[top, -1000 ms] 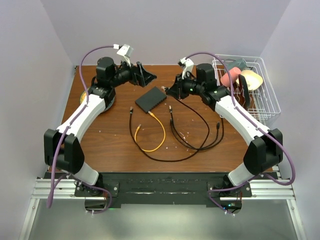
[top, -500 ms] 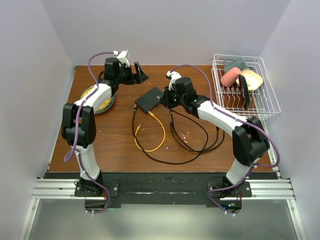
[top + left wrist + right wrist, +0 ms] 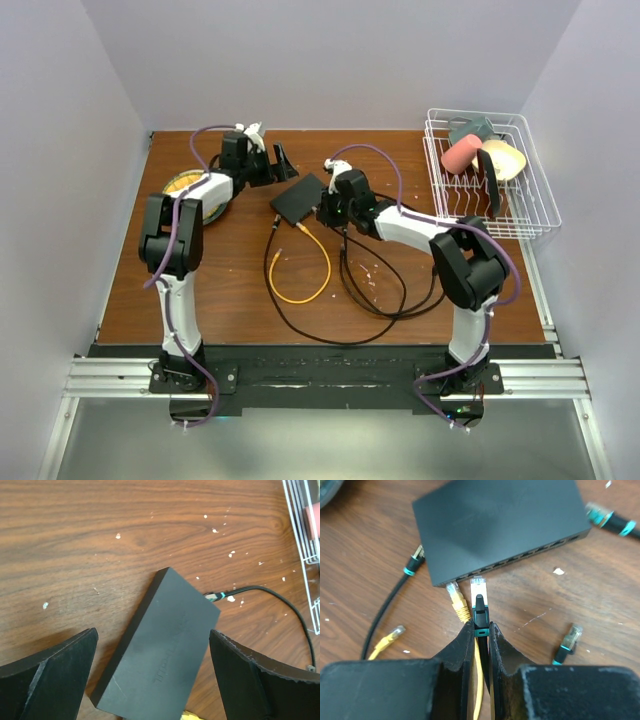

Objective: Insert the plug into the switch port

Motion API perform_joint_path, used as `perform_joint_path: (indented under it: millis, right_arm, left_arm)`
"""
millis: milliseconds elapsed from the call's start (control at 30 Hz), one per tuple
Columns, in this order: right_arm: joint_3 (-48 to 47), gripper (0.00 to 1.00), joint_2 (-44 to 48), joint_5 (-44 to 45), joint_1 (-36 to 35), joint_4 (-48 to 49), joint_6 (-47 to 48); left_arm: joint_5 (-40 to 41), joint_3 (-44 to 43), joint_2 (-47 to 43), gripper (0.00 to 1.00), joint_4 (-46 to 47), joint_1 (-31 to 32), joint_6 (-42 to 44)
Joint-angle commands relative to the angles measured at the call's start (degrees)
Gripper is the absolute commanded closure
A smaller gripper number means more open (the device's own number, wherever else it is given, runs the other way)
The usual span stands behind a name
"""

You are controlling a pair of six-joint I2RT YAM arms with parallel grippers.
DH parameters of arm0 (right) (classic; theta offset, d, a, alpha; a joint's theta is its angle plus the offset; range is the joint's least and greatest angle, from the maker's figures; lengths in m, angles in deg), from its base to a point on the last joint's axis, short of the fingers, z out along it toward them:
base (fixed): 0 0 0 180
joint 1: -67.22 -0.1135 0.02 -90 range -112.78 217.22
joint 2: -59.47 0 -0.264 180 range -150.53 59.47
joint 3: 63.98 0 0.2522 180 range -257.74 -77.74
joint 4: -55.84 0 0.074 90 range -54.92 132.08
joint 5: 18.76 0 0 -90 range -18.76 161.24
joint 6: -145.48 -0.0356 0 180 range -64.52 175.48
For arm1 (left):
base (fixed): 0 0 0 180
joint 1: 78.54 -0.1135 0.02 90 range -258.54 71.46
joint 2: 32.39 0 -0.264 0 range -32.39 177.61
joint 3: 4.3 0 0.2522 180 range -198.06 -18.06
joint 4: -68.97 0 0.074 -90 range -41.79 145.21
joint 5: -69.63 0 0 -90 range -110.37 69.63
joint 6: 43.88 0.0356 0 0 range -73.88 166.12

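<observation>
The dark grey-black switch (image 3: 300, 200) lies flat mid-table. Its row of ports (image 3: 520, 560) faces my right gripper. My right gripper (image 3: 479, 630) is shut on a black plug with a teal band (image 3: 479, 611), and the plug's clear tip sits just short of the port row near the switch's left end. In the top view the right gripper (image 3: 324, 212) is at the switch's near right edge. My left gripper (image 3: 154, 631) is open and empty above the switch (image 3: 165, 650), one finger (image 3: 55, 675) on each side. In the top view the left gripper (image 3: 282, 164) is behind the switch.
A yellow cable (image 3: 312, 268) has a plug (image 3: 456, 596) touching the port edge beside the held plug. Loose black cables (image 3: 385, 285) and teal-banded plugs (image 3: 567, 642) lie around. A wire rack (image 3: 520, 175) with dishes stands at the right and a plate (image 3: 185, 185) at the left.
Both arms have stretched out over the table. The right gripper carried the plug left to the switch's port edge. The left gripper moved down over the switch.
</observation>
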Motion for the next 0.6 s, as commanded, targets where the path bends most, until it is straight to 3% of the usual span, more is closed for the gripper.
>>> perform_joint_path:
  millis: [0,300,567]
  right_arm:
    - [-1.60,1.00,-1.73,0.76,-0.83,3.87,-0.57]
    - [-3.01,1.00,-6.30,1.55,-1.62,4.83,-0.05]
    - [-3.01,1.00,-8.15,2.87,-2.68,5.80,0.04]
  left_arm:
    - [0.37,-0.93,1.61,0.03,2.31,0.00,0.24]
    - [-2.00,0.83,3.37,0.08,3.27,0.00,0.25]
    - [-4.81,1.18,5.22,0.22,3.63,0.09,0.07]
